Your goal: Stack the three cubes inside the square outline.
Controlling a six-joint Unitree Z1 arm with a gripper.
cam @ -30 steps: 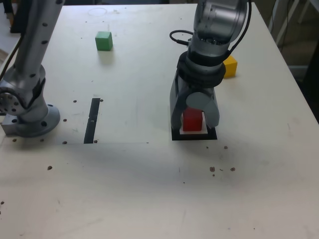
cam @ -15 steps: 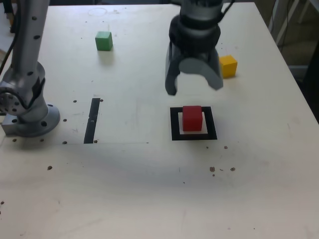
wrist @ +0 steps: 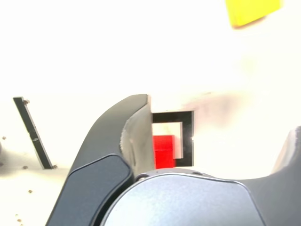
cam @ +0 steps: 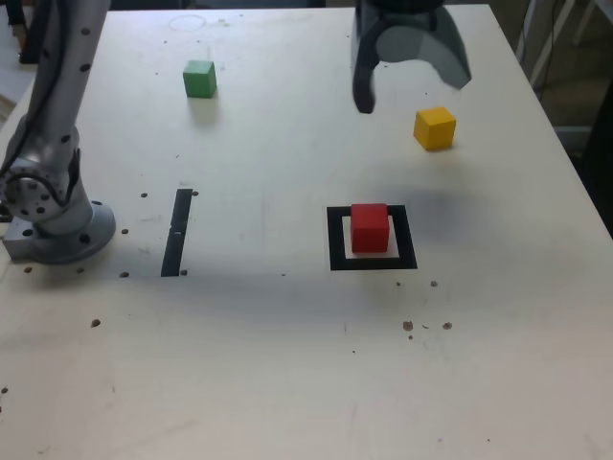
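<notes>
Cubes of red [cam: 370, 229], yellow [cam: 435, 129] and green [cam: 200, 80] dot the table [cam: 278, 355], red within the square outline [cam: 406, 251], below a wide-spread gripper [cam: 414, 88].

Pale counter [cam: 287, 335] with dark specks; a black strip [cam: 177, 232] on it; darkness beyond the exterior view's right edge; soft shadows.

- The arm [cam: 48, 125] is rising from its base at the exterior view's 9 o'clock.
- The tool [cam: 413, 95] is hovering toward 1 o'clock, its jaws standing wide.
</notes>
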